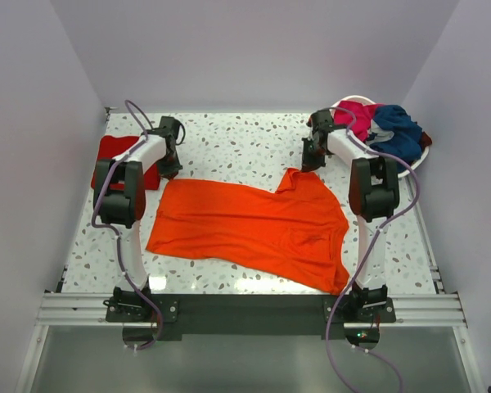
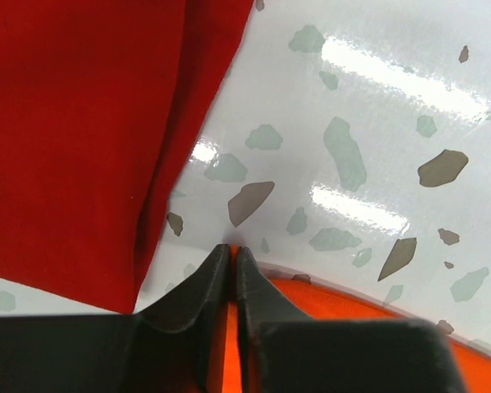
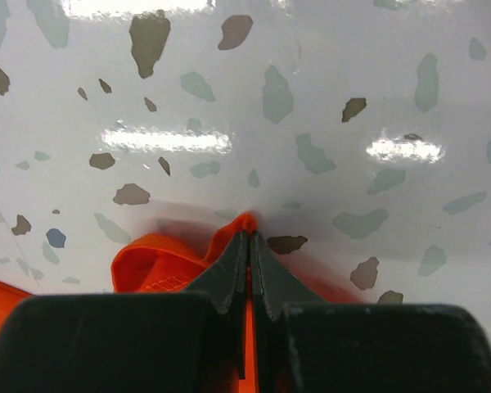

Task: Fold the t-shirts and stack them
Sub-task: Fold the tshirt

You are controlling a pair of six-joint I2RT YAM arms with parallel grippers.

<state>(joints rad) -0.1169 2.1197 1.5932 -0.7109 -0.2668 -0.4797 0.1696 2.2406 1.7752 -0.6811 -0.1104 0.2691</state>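
A large bright orange t-shirt [image 1: 254, 229] lies spread across the middle of the speckled table. My left gripper [image 1: 170, 170] is shut on its far left corner; orange cloth [image 2: 368, 311] shows between the closed fingers [image 2: 198, 288]. My right gripper [image 1: 309, 164] is shut on its far right corner; a pinch of orange cloth [image 3: 244, 221] sticks out past the fingertips. A folded darker red t-shirt [image 1: 119, 160] lies at the far left, and in the left wrist view [image 2: 74, 139] it lies just left of my left gripper. Magenta [image 1: 356, 115] and navy [image 1: 397, 131] shirts sit in the basket.
A white basket [image 1: 415, 164] stands at the far right corner, behind my right arm. White walls close in the table on the left, back and right. A metal rail [image 1: 245, 307] with both arm bases runs along the near edge.
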